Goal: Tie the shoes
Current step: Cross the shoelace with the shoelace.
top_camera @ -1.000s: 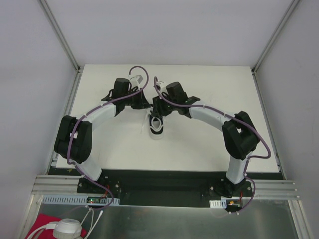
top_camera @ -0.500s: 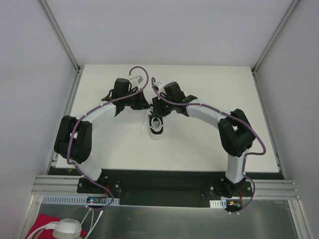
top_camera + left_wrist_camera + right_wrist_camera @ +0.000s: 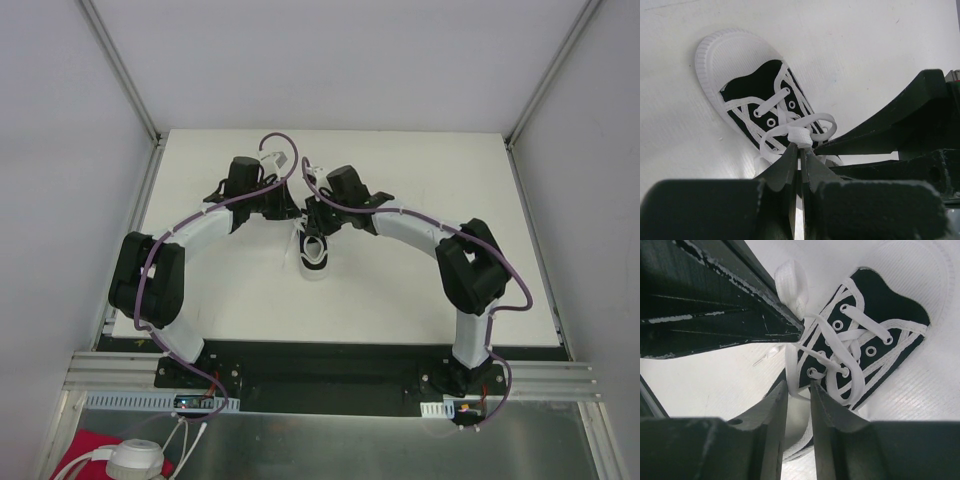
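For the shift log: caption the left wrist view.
Shut left gripper pinching a white lace loop on the black white-toed sneaker.

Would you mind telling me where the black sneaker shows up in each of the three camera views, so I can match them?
Top external: the sneaker sits at picture centre.
Left wrist: sneaker runs from the upper left down to centre.
Right wrist: sneaker runs from the upper right down to centre.
Shared landmark: its white toe cap, at the shoe's lower end from above, top left in the left wrist view, top right in the right wrist view.
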Robot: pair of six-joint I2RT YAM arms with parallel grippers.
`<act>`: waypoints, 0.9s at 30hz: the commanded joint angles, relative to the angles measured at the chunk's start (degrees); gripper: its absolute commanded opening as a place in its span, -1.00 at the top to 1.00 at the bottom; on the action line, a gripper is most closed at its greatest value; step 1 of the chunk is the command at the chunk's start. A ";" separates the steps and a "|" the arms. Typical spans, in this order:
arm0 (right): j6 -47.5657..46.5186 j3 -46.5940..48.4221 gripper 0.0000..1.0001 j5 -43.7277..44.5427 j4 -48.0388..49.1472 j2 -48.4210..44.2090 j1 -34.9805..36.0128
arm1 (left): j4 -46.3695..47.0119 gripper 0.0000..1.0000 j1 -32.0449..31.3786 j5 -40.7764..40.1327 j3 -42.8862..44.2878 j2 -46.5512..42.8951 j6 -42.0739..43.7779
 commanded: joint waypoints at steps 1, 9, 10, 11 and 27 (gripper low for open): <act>-1.44 1.55 0.55 -0.13 0.02 0.46 0.66 | 0.36 1.00 -0.39 0.76 2.05 -2.54 1.20; -1.53 1.20 0.98 0.92 0.02 -1.21 0.58 | 0.36 1.00 -0.31 0.76 1.96 -2.72 1.11; -1.53 1.03 0.98 1.10 0.19 -1.65 0.66 | 0.36 1.00 -0.39 0.67 2.05 -2.81 1.20; -1.53 0.59 0.98 1.27 0.63 -2.61 0.66 | 0.36 1.00 -0.39 0.76 1.96 -2.72 1.20; 3.56 2.43 0.98 8.29 1.86 -2.88 -0.83 | 0.36 1.00 -0.39 0.32 1.44 -3.42 1.73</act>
